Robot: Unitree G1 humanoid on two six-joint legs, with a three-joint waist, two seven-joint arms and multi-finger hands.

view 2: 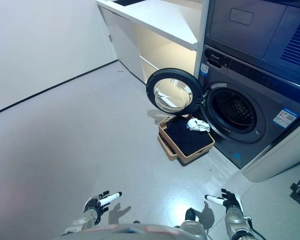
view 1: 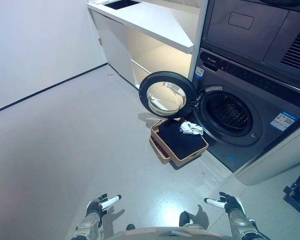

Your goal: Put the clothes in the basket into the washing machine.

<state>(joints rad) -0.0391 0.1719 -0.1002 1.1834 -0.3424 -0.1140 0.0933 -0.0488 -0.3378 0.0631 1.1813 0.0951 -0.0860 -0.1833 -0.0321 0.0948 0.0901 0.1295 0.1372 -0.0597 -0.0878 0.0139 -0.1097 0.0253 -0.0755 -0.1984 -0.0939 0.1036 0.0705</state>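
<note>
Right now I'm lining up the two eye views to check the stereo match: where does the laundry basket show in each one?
Left eye view: the basket sits right of centre on the floor, below the open washer door.
Right eye view: the basket sits right of centre at about the same height, again under the door.
Shared landmark: the white cloth on the dark clothes, at the basket's end nearest the drum opening.

Open floor (view 1: 90,130) all the way up to the basket (view 1: 166,151). The washer door (view 1: 167,94) hangs open just above it, crowding the left side of the drum opening (view 1: 231,115).
</note>
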